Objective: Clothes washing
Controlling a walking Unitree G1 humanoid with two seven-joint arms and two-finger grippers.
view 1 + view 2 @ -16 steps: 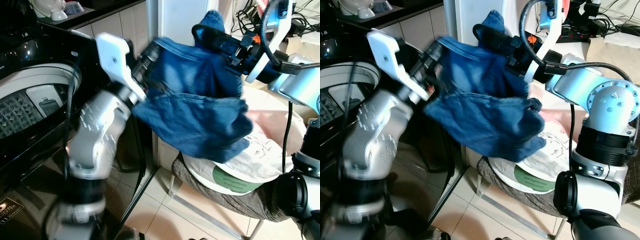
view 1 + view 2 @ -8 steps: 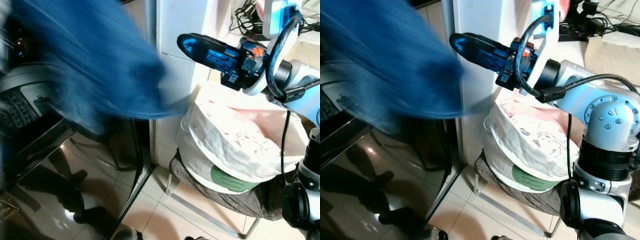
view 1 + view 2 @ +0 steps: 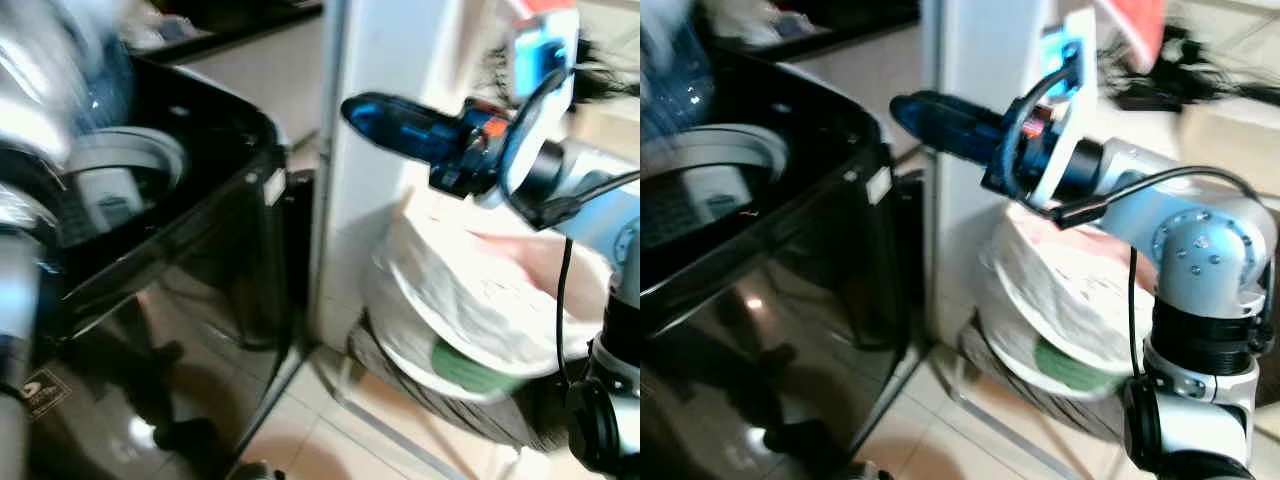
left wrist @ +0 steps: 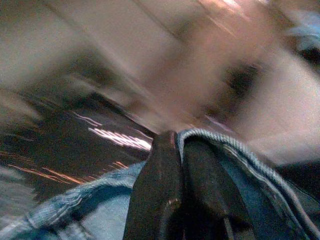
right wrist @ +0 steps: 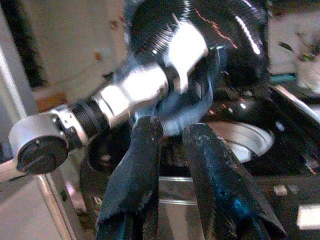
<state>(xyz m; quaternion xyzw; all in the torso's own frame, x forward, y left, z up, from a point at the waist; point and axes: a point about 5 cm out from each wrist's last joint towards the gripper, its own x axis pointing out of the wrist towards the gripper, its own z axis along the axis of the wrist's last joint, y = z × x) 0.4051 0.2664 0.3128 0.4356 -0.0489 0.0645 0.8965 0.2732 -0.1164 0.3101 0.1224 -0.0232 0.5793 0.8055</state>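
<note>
presently: denim garment [image 4: 260,185], soft, floppy, fairly heavy, pinched at its stitched hem by left pincer [image 4: 187,150]; right pincer [image 5: 172,145] narrow, empty.

You see blue denim jeans [image 4: 260,185], a glossy black washing machine [image 3: 200,230], a white bag [image 3: 470,300] with a green patch.

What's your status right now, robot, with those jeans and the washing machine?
Left gripper shut on blue jeans, up over the washing machine. Right gripper open, holding nothing, above the laundry basket. Views blurred; nothing seen in the way.
</note>
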